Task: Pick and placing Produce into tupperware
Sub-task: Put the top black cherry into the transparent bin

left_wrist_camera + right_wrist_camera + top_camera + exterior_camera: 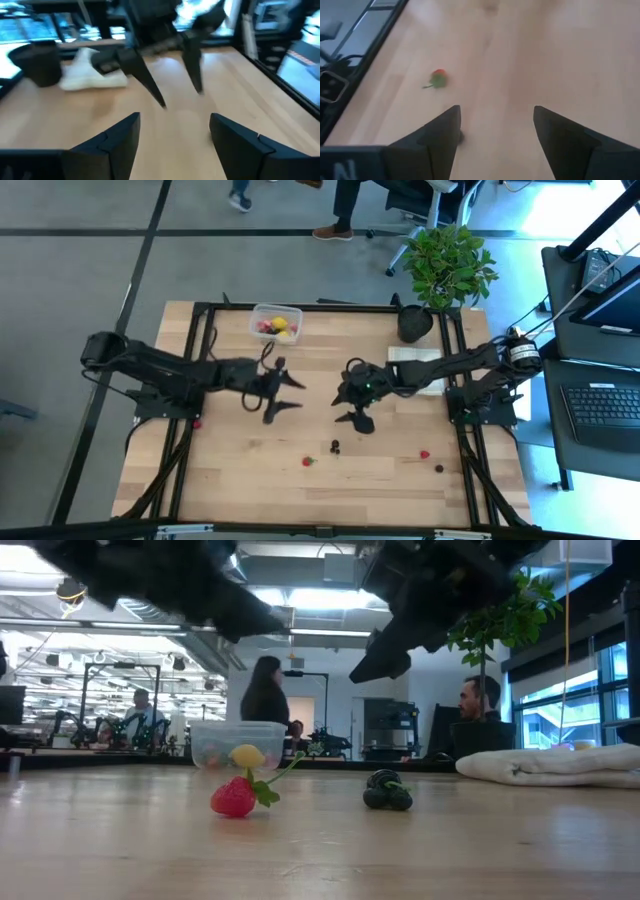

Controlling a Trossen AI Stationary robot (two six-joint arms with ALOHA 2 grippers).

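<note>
Both grippers, left [288,395] and right [352,395], hang released, empty; strawberry [309,461] at six o'clock looks light, slippery; pinch its body.

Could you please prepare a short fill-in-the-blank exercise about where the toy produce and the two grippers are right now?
1. The clear tupperware already holds ____ pieces among its contents, red and another colour.
2. Both the left gripper and the right gripper have their fingers ____.
3. The strawberry lies on the ____, outside the tub.
4. The dark berry is ____ in colour.

Missing words: yellow; open; table; black
</note>
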